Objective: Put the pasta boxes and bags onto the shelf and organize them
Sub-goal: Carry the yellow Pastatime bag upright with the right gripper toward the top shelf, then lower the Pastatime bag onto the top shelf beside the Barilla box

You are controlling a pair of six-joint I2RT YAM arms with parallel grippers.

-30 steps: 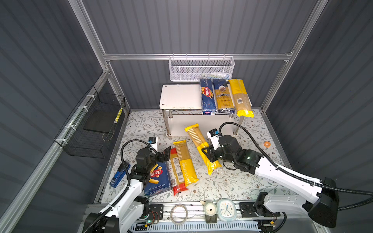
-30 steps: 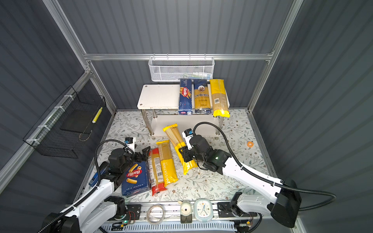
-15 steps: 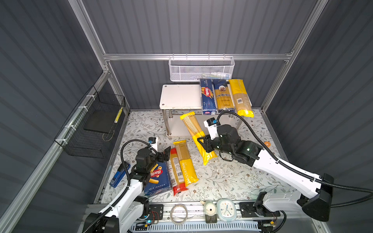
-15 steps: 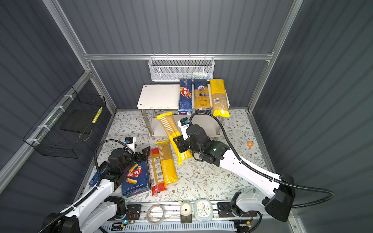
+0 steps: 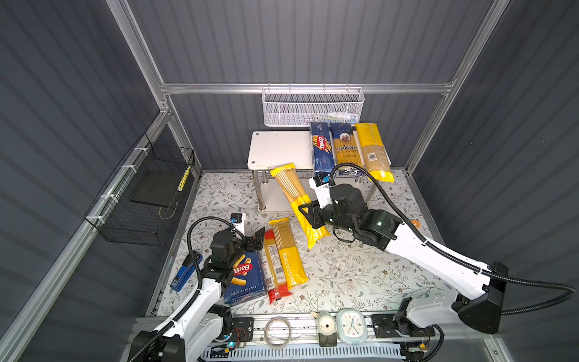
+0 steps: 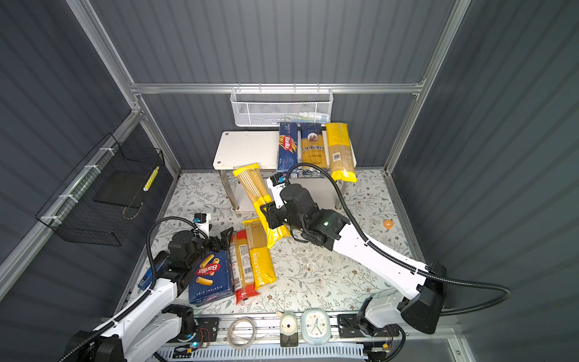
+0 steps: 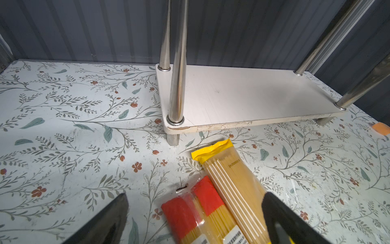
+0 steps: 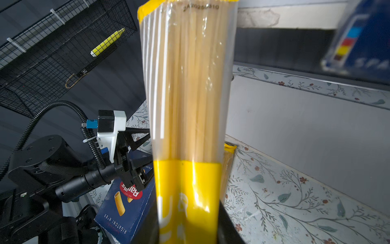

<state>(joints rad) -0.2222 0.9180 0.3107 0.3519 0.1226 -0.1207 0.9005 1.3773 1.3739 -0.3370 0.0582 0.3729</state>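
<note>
My right gripper (image 5: 308,214) (image 6: 270,216) (image 8: 187,221) is shut on a yellow PASTATIME bag (image 5: 293,196) (image 6: 252,188) (image 8: 187,95), held tilted above the table. Its far end reaches the front edge of the white shelf (image 5: 275,150) (image 6: 244,150) (image 7: 242,95). On the shelf's top board lie a Barilla spaghetti box (image 5: 321,147), an ankara bag (image 5: 344,147) and a yellow-ended bag (image 5: 372,150). On the table lie a rigatoni box (image 5: 246,279) (image 8: 124,211), a red-ended bag (image 5: 272,269) (image 7: 185,213) and another PASTATIME bag (image 5: 288,254) (image 7: 230,179). My left gripper (image 5: 255,239) (image 7: 195,197) stands open over their far ends.
A white mesh basket (image 5: 313,106) hangs on the back wall above the shelf. A black wire basket (image 5: 147,194) hangs on the left wall. A blue tool (image 5: 185,272) lies at the table's left edge, a small orange piece (image 5: 415,223) at the right. A clock (image 5: 351,322) sits on the front rail.
My right gripper has lifted the yellow bag off the table and carried it back and left toward the shelf. The left arm has not moved.
</note>
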